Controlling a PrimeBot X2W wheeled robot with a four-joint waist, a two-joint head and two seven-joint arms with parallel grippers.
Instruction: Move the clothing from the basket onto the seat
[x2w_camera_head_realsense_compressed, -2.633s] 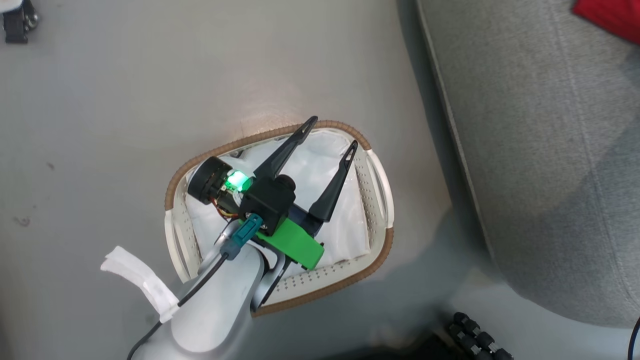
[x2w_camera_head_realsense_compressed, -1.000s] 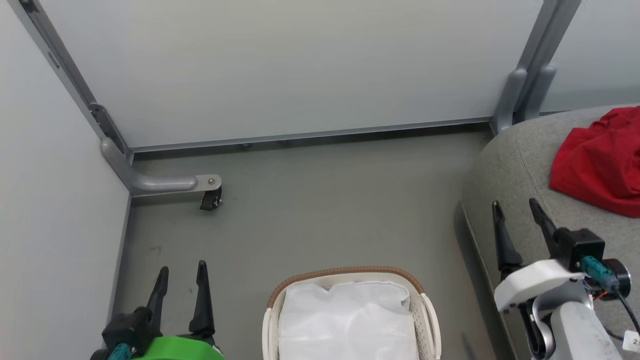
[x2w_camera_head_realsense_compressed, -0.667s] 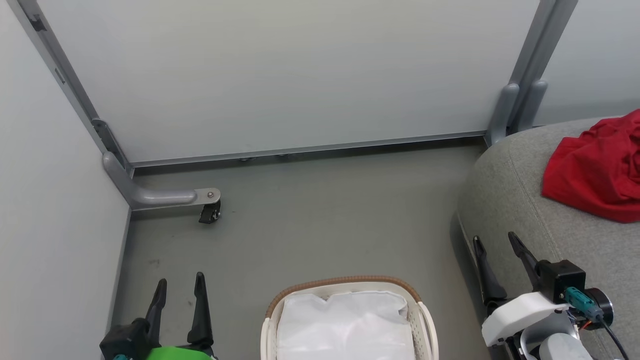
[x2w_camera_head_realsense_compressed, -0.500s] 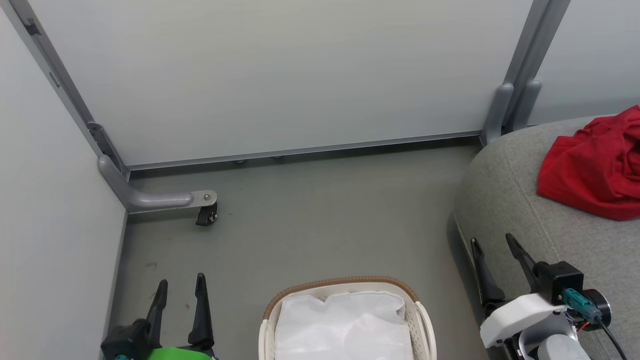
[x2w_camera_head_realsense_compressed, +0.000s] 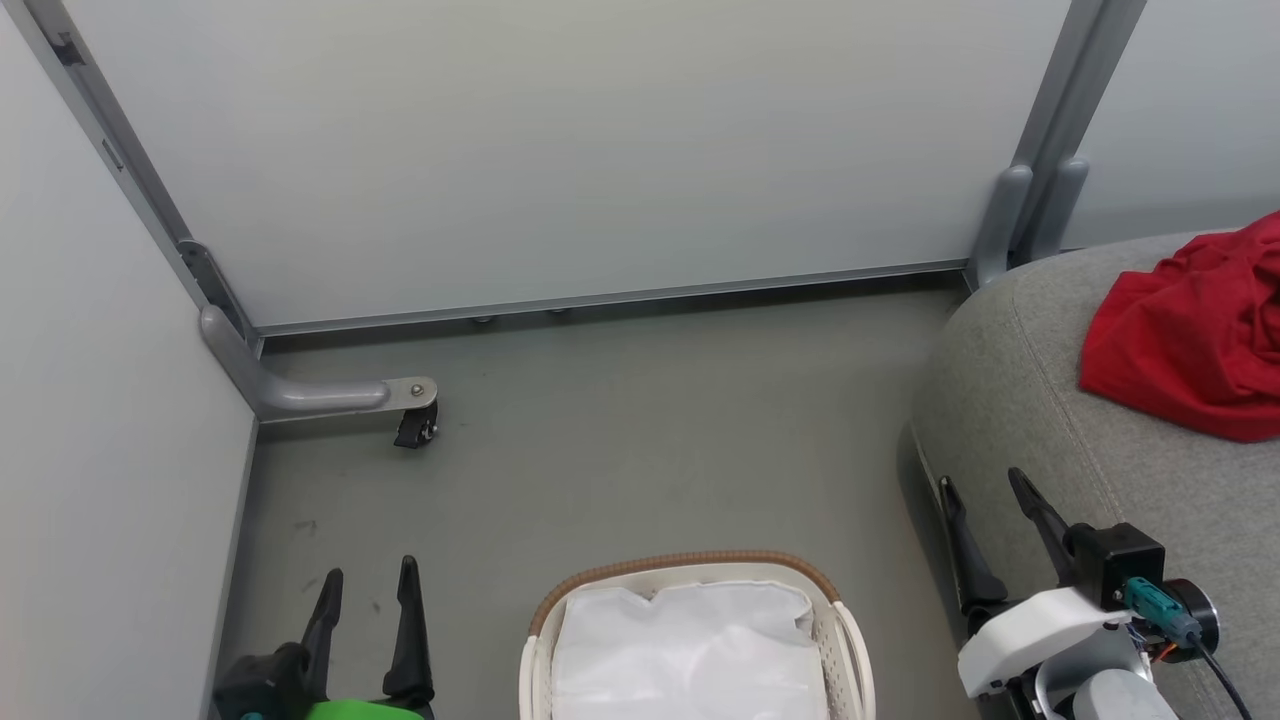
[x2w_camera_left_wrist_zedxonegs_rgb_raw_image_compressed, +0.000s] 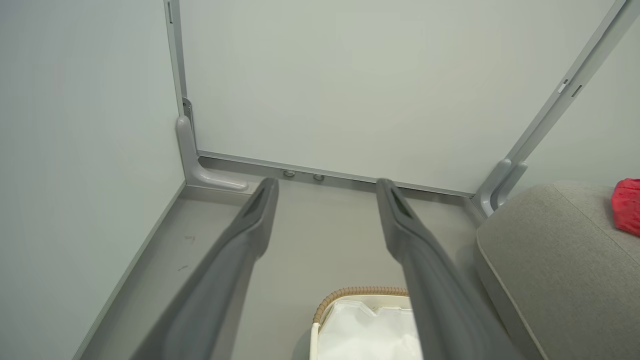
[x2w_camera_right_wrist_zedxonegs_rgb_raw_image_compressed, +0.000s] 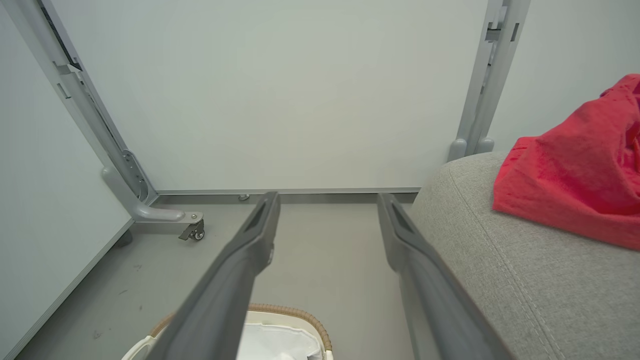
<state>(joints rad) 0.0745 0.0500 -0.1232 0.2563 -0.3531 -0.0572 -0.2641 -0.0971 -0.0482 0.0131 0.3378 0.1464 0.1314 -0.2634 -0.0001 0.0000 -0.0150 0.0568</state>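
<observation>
The red clothing lies crumpled on the grey seat at the right; it shows too as clothing on the seat and clothing on the seat. The basket stands on the floor at bottom centre, with just its white liner inside. My left gripper is open and empty, left of the basket. My right gripper is open and empty, by the seat's front edge. The basket rim and rim appear below the fingers.
Pale partition walls close off the back and left. A grey bracket with a caster wheel juts from the left corner. A grey post stands at the seat's back corner. Bare grey floor lies between basket and wall.
Since the oldest frame the head has lifted off the basket and my left gripper has come out of it. Over the last second both grippers sank slightly in view; they stay open.
</observation>
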